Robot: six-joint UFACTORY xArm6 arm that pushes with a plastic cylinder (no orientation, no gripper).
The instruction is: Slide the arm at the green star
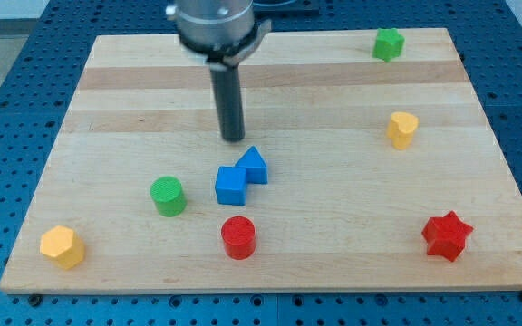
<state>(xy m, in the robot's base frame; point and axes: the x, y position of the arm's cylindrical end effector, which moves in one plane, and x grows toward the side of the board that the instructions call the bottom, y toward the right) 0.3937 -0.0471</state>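
Note:
The green star point(388, 43) sits near the view's top right corner of the wooden board point(107, 91). My tip point(233, 138) stands on the board at the upper middle, far to the left of and below the green star. It is just above the blue triangular block point(255, 164), with a small gap between them. A blue cube point(230, 185) touches that block at its lower left.
A green cylinder point(168, 196) is left of the blue cube. A red cylinder point(238, 237) is below the cube. A yellow hexagon point(62, 246) is at the bottom left, a red star point(447, 235) at the bottom right, a yellow heart-like block point(402, 129) at the right.

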